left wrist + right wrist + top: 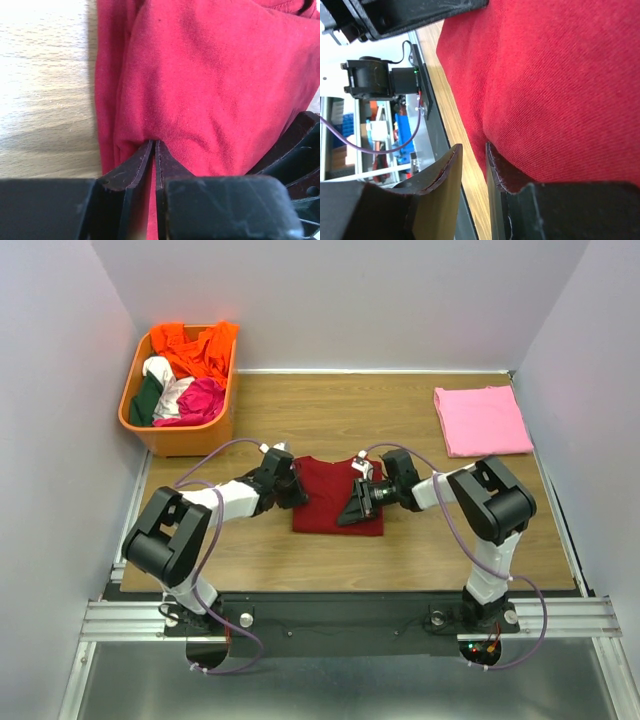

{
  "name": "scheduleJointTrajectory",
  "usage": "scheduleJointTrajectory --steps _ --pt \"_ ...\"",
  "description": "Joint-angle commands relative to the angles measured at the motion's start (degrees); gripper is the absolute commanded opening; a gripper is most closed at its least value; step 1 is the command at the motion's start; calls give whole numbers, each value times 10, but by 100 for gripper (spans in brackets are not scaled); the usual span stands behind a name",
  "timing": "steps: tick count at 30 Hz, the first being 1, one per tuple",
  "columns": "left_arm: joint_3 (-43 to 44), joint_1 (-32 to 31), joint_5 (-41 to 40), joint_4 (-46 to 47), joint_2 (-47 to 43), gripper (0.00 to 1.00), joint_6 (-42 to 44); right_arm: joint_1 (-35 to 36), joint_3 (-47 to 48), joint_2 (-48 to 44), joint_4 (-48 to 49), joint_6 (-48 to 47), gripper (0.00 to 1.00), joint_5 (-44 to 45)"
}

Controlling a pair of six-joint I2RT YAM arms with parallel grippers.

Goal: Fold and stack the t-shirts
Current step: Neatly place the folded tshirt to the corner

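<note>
The maroon t-shirt lies folded into a rectangle at the table's middle. It fills most of the left wrist view and about half of the right wrist view. My left gripper is at its left edge; its jaws are pinched together on a fold of the maroon cloth. My right gripper lies on the shirt's right part. Its jaws stand apart with bare wood between them, and one finger is tucked under the cloth's edge. The pink t-shirt lies folded flat at the back right.
An orange basket with several crumpled garments stands at the back left. White walls close in the left, right and back sides. The wooden table ends at a metal rail near the arm bases.
</note>
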Motion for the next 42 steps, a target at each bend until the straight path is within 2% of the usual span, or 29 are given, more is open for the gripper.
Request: scheduleJointTrajectory --steps 1,2,4,5,6,7,8,10,12,15,16,18,21,25,32,37,42 --pt "-22 23 -38 -26 -36 20 10 -6 1 -36 -67 -62 32 68" --pt "-14 22 -42 -44 -46 22 22 -7 8 -66 -85 -69 34 76" --pt "4 17 -51 -66 -79 40 40 -11 22 -127 -134 -85 43 113" --pt "12 12 -72 -71 -91 52 47 -14 31 -151 -153 -88 46 152" --pt "22 4 -86 -85 -102 58 55 -19 36 -172 -171 -92 50 175" --pt "41 -21 -103 -106 -121 64 71 -32 40 -211 -218 -94 57 199" --pt "52 -37 -142 -117 -129 74 80 -41 48 -229 -239 -95 61 244" --pt "87 -70 -173 -139 -139 83 94 -75 56 -260 -306 -100 73 289" --pt "107 -121 -209 -163 -139 87 114 -97 61 -296 -353 -107 81 340" --pt "147 -199 -250 -184 -107 87 141 -129 66 -335 -454 -116 97 477" --pt "159 -222 -256 -188 -95 86 151 -134 66 -345 -468 -116 99 505" --pt "197 -285 -277 -197 -64 78 176 -139 52 -369 -490 -107 100 575" --pt "269 -351 -315 -227 16 74 221 -145 24 -413 -510 -80 100 625" --pt "372 -396 -338 -273 134 70 269 -157 2 -445 -528 -45 100 656" --pt "413 -415 -318 -265 203 68 302 -172 13 -444 -543 -45 100 687" --pt "408 -415 -311 -255 231 68 318 -178 14 -429 -543 -42 100 679" --pt "404 -417 -310 -248 252 63 321 -181 10 -423 -542 -38 100 671"
